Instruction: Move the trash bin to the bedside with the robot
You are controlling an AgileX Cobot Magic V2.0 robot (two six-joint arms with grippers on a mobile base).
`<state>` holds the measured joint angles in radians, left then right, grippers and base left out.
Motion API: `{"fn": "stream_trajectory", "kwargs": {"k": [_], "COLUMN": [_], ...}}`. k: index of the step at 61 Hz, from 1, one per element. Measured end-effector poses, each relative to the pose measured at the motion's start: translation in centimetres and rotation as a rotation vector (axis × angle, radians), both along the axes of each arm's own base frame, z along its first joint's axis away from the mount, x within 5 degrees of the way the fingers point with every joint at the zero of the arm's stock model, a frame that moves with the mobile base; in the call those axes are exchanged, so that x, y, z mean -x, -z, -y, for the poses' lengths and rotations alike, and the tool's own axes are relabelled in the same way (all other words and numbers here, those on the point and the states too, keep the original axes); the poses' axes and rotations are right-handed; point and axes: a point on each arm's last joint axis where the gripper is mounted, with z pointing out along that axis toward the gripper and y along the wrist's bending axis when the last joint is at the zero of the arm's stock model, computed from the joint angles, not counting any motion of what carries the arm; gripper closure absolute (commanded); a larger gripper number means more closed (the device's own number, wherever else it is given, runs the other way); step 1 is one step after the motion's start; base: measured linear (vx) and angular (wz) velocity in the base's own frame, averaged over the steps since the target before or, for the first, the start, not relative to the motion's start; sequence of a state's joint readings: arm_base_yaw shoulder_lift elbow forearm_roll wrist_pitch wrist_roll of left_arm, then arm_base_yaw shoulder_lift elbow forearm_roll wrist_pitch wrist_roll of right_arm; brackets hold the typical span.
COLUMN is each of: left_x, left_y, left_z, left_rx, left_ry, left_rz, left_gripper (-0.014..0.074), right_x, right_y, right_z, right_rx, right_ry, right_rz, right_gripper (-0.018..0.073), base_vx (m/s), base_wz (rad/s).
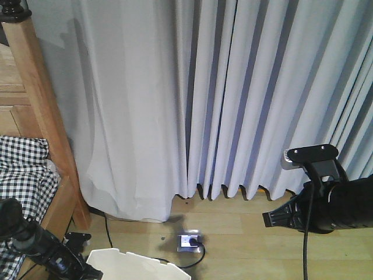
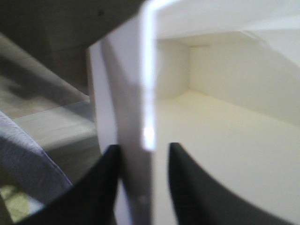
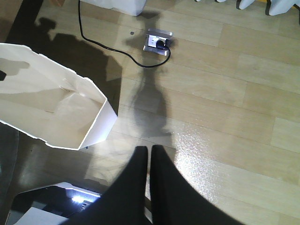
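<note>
Cream-white trash bin point(image 3: 56, 101) of thin, glossy plastic, with an angular, many-sided rim and flat slanting walls; empty inside, smooth pale floor panel. Sits low at the bottom edge of the front view point(image 1: 137, 265), on the pale wood-plank floor point(image 3: 225, 84), near the bedside point(image 1: 44, 125): light-brown wooden post and frame, black-and-white checked bedding point(image 1: 20, 175) beside it. Left end effector point(image 2: 143, 183) clenched on the bin's wall, one black finger point(image 2: 101, 187) outside, the other inside, rim edge catching a bright glint. Right end effector point(image 3: 150, 161) clenched with nothing in it, dark fingers pressed together above bare floor, well apart from the bin. Behind: grey pleated curtain point(image 1: 233, 87), matte folds reaching the floor; a small metallic floor socket point(image 3: 158, 42) with a black cable point(image 3: 101, 40) plugged in.
</note>
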<state>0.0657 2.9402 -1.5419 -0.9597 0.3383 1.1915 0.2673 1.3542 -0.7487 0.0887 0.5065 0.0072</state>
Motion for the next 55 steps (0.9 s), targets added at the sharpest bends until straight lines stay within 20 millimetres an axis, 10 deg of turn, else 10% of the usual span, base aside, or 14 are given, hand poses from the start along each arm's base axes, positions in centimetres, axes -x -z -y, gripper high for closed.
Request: {"fn": "stream_trajectory", "kwargs": {"k": [18, 55], "left_x": [0.2, -2.7], "left_y": [0.0, -5.0], "left_z": [0.2, -1.0], "left_rx": [0.024, 0.077], "left_ry": [0.017, 0.029], "left_rz": [-0.017, 0.055], "left_gripper": [-0.0067, 0.0017], "right_x": [0.0, 0.0], "right_y": [0.0, 0.0], "right_z": [0.0, 0.0], "right_rx": [0.000, 0.000], "right_ry": [0.000, 0.000], "right_rz": [0.000, 0.000], "right_gripper": [0.0566, 0.0566], "base_vx": [0.00, 0.00], "base_wz": [0.00, 0.00]}}
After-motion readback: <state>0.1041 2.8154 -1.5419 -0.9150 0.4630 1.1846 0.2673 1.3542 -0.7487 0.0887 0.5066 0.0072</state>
